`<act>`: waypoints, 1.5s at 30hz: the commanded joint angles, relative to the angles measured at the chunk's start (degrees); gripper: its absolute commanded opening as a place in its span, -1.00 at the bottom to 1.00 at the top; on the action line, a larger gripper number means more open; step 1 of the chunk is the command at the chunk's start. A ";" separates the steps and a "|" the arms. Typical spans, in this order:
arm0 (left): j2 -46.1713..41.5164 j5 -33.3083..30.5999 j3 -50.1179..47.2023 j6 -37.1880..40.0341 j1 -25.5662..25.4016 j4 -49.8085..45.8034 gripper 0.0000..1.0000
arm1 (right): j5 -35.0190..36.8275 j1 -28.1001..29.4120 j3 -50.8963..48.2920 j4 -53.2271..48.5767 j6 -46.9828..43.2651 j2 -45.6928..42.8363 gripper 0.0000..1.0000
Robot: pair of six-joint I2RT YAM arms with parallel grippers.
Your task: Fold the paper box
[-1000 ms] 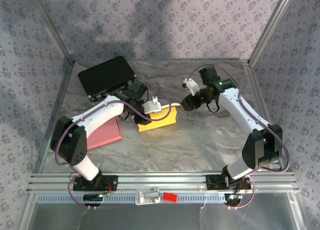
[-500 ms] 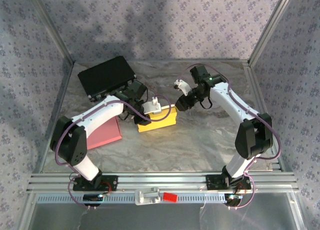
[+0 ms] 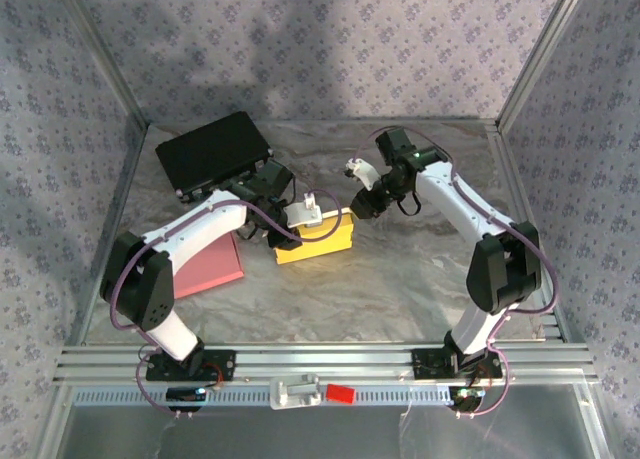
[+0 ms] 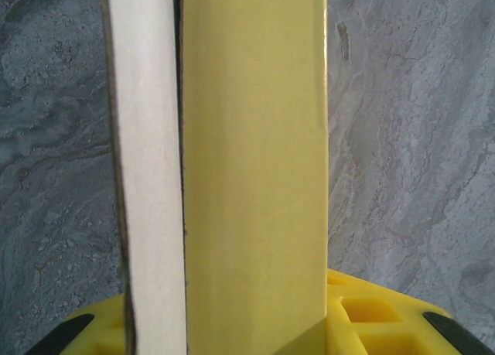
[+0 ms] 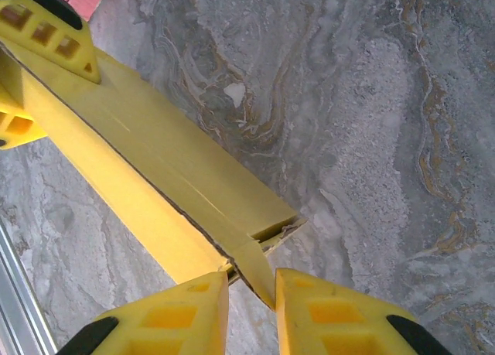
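Paper box (image 3: 315, 237) looks formed into a tube; left claw (image 3: 306, 212) clamps it, right claw (image 5: 252, 293) straddles the untucked end flap (image 5: 259, 271). Gripping or not, we cannot tell.

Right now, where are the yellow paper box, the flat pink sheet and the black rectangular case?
Yellow paper box (image 3: 318, 241), top view, middle of its yellow surface.
Flat pink sheet (image 3: 214, 264), top view, its bare near part.
Black rectangular case (image 3: 212, 151), top view, middle of its top.

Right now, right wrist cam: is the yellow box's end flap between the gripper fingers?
Yes, the end flap of the yellow paper box sits in the narrow gap between the right gripper fingers.
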 commanded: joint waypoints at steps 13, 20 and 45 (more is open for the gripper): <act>-0.67 2.06 0.70 -0.73 0.27 -1.97 -0.33 | 3.90 2.03 3.07 -1.54 2.01 0.64 -0.88; -0.14 1.32 1.86 -2.28 0.12 -1.80 -0.37 | 4.95 2.83 4.23 -3.74 8.00 0.41 -1.00; 0.96 -3.18 2.57 -5.59 -0.06 -0.22 -0.52 | 10.89 7.98 -2.04 3.70 37.48 -4.44 -1.00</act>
